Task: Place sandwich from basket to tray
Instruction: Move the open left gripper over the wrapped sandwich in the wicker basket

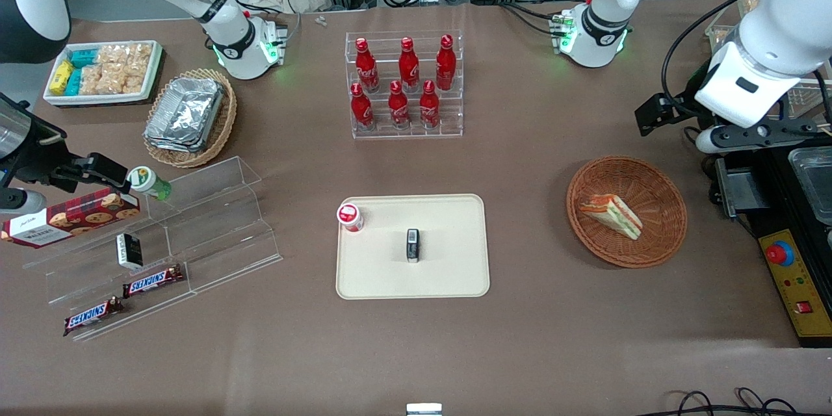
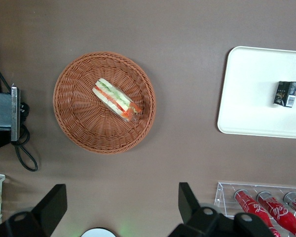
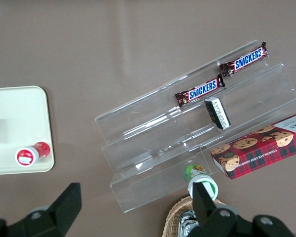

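the tray (image 1: 455,273) lies on the bench (image 1: 533,338), carrying a red-capped bottle (image 1: 350,216) and a small dark packet (image 1: 413,245). toward the working arm's end, the sandwich (image 1: 611,215) lies in the basket (image 1: 669,234). the tool (image 2: 121,205) hangs released above the bench, near the basket.

Six red cola bottles (image 1: 403,84) standing in clear tiered rack (image 1: 404,130), farther from front camera than table centre. Tan wicker basket (image 1: 221,123) holding foil containers (image 1: 185,112), sitting beside white tray of snack packets (image 1: 104,70). Two Snickers bars (image 1: 123,299) and cookie box (image 1: 68,216) lying on clear acrylic steps (image 1: 214,221).
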You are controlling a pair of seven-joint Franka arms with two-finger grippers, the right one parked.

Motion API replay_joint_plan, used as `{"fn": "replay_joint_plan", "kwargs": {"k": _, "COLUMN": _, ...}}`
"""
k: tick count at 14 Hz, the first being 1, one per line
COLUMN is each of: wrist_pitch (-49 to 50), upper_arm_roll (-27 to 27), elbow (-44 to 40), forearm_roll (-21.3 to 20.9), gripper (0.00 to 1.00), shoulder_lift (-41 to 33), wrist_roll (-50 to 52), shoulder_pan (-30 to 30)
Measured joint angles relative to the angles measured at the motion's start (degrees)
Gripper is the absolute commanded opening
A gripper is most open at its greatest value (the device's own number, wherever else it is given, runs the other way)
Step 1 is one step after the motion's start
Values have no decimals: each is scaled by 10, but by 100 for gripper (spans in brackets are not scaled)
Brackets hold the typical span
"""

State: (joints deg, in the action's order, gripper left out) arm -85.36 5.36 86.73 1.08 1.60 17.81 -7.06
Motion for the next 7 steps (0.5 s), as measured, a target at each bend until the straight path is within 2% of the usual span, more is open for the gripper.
{"fn": "replay_joint_plan", "kwargs": {"k": 7, "wrist_pitch": 2, "upper_arm_roll": 0, "elbow": 2, "forearm_roll": 0, "gripper": 100, "shoulder_lift": 3, "wrist_roll": 0, "shoulder_pan": 0}}
